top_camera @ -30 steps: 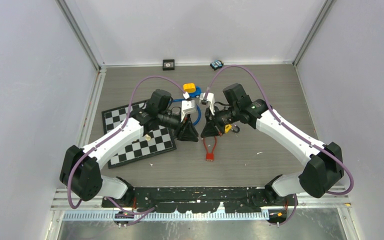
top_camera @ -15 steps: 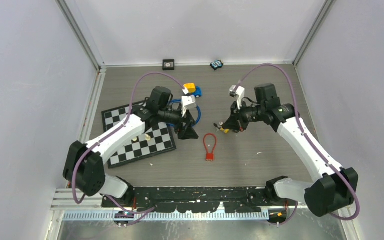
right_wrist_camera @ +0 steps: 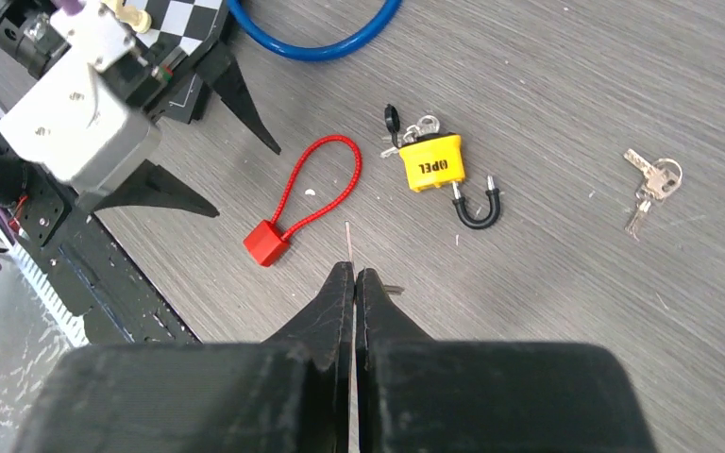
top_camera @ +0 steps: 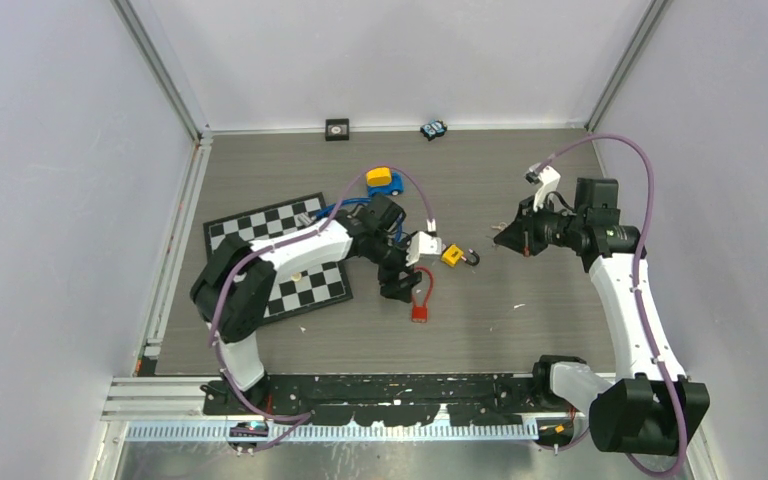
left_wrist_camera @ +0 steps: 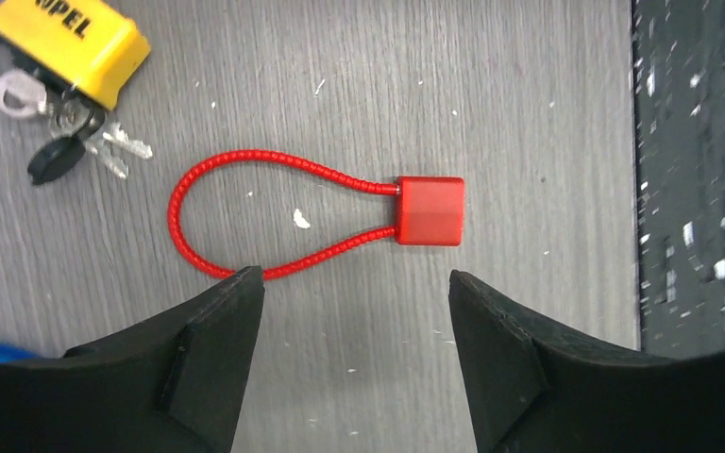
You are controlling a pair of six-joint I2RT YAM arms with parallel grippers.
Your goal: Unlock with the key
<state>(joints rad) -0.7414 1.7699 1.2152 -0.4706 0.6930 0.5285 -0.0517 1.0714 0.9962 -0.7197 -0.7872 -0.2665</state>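
Observation:
A yellow padlock (top_camera: 451, 256) lies on the table, its black shackle (right_wrist_camera: 477, 209) swung open and a bunch of keys (right_wrist_camera: 406, 127) at its keyhole end. My right gripper (right_wrist_camera: 354, 272) hangs shut to the right of the padlock (right_wrist_camera: 432, 162), apart from it. A thin pale sliver shows just past its tips; I cannot tell whether it is held. My left gripper (left_wrist_camera: 354, 278) is open above a red cable lock (left_wrist_camera: 429, 209), with nothing between the fingers. In the top view the left gripper (top_camera: 400, 285) sits left of the padlock.
A second loose set of keys (right_wrist_camera: 651, 179) lies right of the padlock. A chessboard (top_camera: 280, 265) and a blue cable loop (right_wrist_camera: 311, 38) lie to the left. A yellow-and-blue toy car (top_camera: 384, 180) stands behind, with two small items (top_camera: 336, 128) at the back wall.
My right arm has drawn back to the right, away from the padlock, staying shut. The left arm has come down over the red cable lock and its jaws have opened.

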